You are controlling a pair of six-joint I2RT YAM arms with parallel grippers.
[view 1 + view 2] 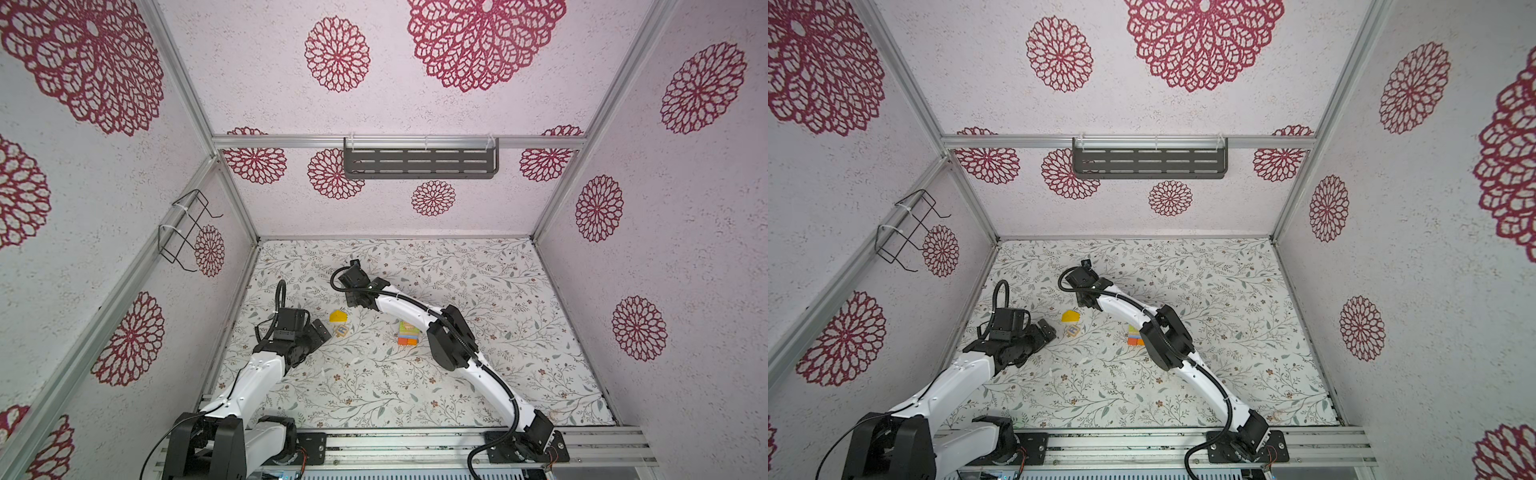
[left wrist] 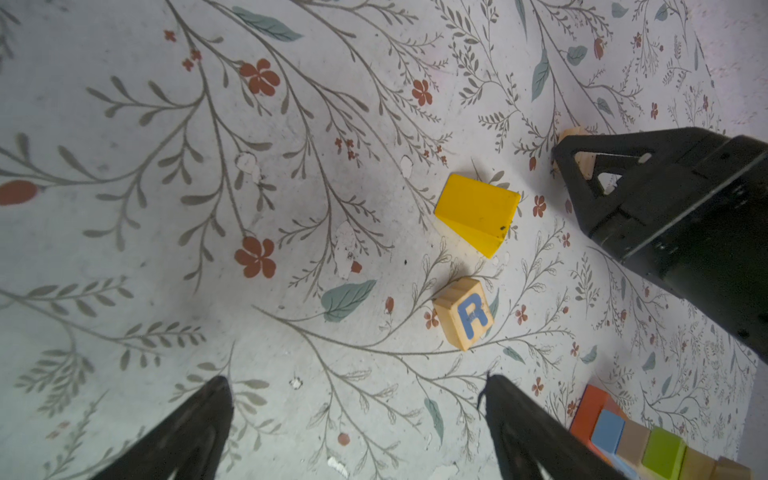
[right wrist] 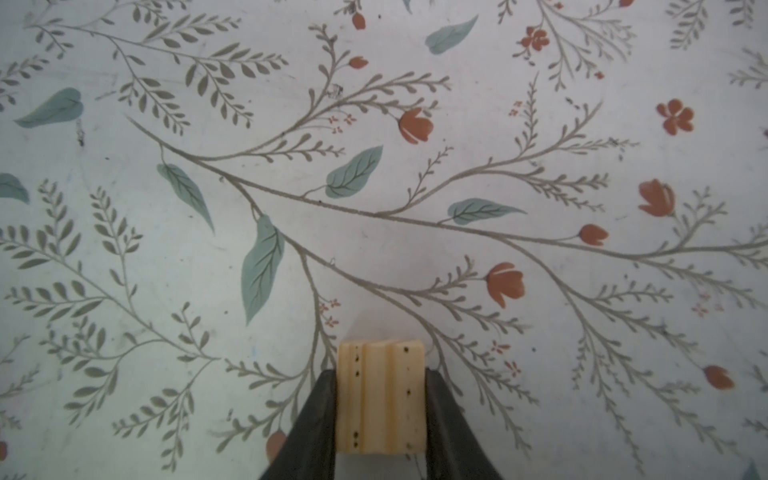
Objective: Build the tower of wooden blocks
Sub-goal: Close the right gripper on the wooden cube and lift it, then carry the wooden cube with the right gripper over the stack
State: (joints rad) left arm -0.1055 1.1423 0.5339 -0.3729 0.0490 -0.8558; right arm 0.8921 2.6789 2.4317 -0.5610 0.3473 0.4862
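The right gripper [image 3: 380,372] is clamped on a plain wood cube [image 3: 380,403]. The left gripper [image 2: 356,380] has its jaws wide apart, and the R cube [image 2: 463,313] lies just ahead of it.

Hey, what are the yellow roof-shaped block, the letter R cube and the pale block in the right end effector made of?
The yellow roof-shaped block: probably wood under opaque, smooth paint, dark chips at one corner. The letter R cube: unpainted tan wood, blue printed letter. The pale grooved block in the right end effector: bare matte wood, lengthwise grooves, small dark specks.
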